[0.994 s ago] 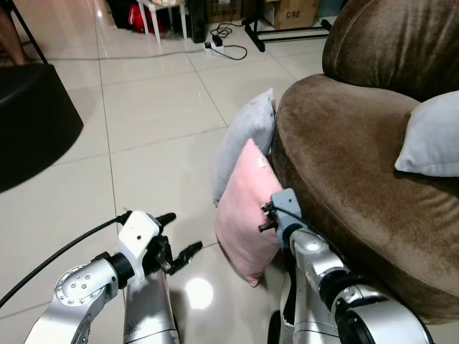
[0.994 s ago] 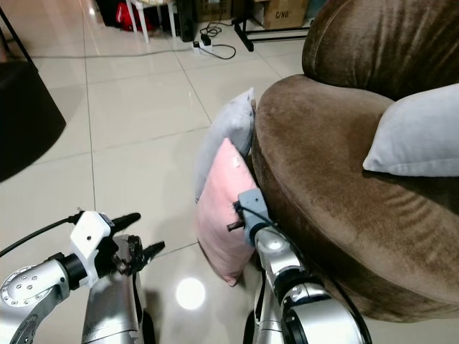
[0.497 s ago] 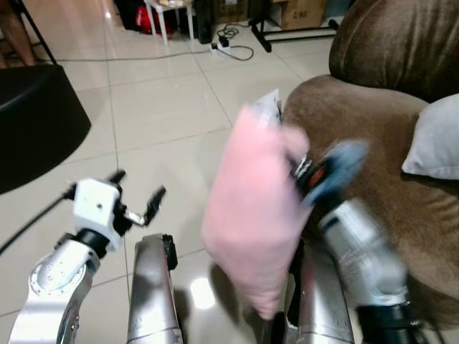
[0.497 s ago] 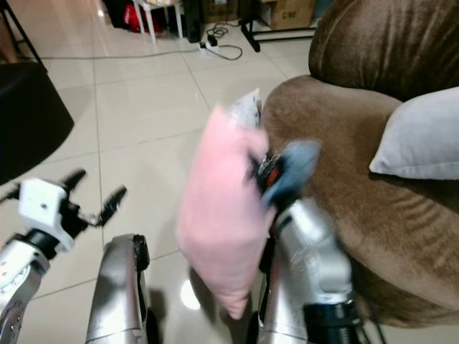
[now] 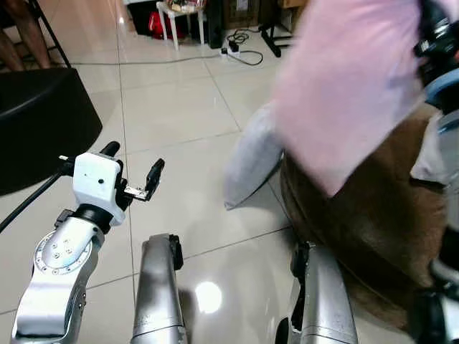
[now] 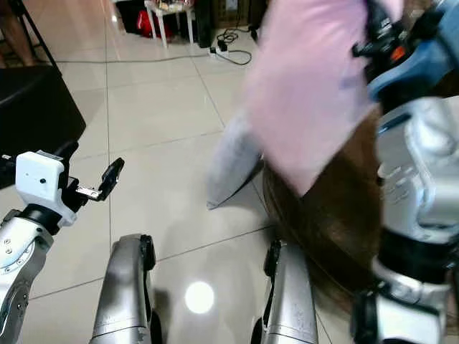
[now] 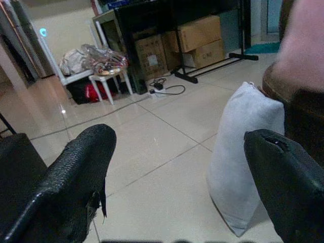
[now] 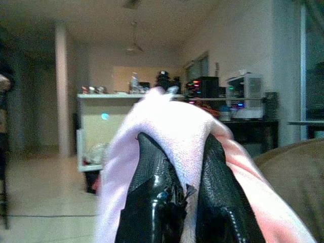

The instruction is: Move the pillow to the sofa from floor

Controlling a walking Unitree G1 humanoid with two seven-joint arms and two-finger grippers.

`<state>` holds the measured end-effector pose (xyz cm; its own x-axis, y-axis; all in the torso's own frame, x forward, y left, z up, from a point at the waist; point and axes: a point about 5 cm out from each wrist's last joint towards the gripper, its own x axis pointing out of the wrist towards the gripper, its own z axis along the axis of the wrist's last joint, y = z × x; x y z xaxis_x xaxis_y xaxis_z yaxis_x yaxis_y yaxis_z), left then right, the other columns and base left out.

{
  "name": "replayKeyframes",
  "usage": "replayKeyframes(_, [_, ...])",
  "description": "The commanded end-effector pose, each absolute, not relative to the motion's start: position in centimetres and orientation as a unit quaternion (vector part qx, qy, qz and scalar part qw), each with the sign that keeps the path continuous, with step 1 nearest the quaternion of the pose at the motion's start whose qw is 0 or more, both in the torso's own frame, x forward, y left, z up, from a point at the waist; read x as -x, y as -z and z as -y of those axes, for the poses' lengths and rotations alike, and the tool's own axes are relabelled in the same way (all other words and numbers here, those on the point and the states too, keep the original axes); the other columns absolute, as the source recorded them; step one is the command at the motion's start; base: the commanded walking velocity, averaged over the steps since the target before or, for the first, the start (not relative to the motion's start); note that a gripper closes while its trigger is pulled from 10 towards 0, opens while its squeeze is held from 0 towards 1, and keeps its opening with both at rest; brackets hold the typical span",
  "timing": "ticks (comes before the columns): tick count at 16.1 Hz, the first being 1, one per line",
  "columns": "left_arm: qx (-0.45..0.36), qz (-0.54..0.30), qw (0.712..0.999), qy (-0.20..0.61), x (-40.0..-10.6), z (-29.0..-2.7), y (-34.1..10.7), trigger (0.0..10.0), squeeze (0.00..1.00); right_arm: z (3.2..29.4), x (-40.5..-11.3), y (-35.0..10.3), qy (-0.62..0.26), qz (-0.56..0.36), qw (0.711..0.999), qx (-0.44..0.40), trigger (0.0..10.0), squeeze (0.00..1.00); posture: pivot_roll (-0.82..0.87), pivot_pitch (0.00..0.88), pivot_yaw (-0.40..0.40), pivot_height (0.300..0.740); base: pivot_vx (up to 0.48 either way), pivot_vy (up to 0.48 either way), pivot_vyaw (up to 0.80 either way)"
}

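Right wrist view: right gripper (image 8: 174, 195) fingers pinch pink pillow (image 5: 344, 86), hoisted above sofa (image 5: 366, 215) edge for placing; left gripper (image 5: 133, 172) fingers open, idle.

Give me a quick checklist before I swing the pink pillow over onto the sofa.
1. Grip: right tool pinches a fold of the pink pillow between both fingers. Ok.
2. Lift: pillow hangs off the floor, above the sofa's front edge. Ok.
3. Left tool: open, empty, low over the tiles and apart from the pillow. Ok.
4. Grey pillow: on the floor, leaning on the sofa, below the path. Ok.
5. Landing spot on the seat: hidden by the pink pillow and blurred. Cannot tell.
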<state>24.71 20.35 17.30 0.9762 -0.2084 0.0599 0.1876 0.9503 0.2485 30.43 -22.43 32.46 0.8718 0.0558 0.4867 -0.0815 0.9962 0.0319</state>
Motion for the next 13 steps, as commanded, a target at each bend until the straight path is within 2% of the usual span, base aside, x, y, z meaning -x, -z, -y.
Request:
replayKeyframes(1, [-0.124,0.05,0.987,0.088,-24.7,-20.4,-17.9,10.0,0.58,22.4,-30.2,-33.7,-0.044,0.264,0.964,0.015,10.0,0.0,0.03,0.0,-0.004,0.476,0.0,0.0,0.0])
replayKeyframes(4, [-0.127,0.032,0.988,0.082,-24.5,-20.4,-17.1,10.0,0.58,20.0,-32.0,-27.8,-0.076,0.113,0.987,0.081,10.0,0.0,0.04,0.0,-0.023,0.506,0.0,0.0,0.0])
replayKeyframes(6, [-0.129,0.025,0.988,0.078,-24.4,-20.3,-16.8,10.0,0.58,18.1,-32.3,-24.8,-0.075,0.064,0.993,0.072,10.0,0.0,0.05,0.0,-0.027,0.531,0.0,0.0,0.0])
replayKeyframes(8, [-0.127,0.024,0.989,0.077,-25.0,-20.1,-16.8,10.0,0.58,17.6,-32.7,-22.6,-0.05,0.04,0.996,0.055,10.0,0.0,0.04,0.0,-0.015,0.551,0.0,0.0,0.0])
replayKeyframes(13, [-0.12,0.026,0.99,0.075,-26.4,-19.9,-16.4,10.0,0.58,18.4,-32.4,-21.5,0.018,0.042,0.999,0.012,10.0,0.0,-0.01,0.0,0.012,0.596,0.0,0.0,0.0])
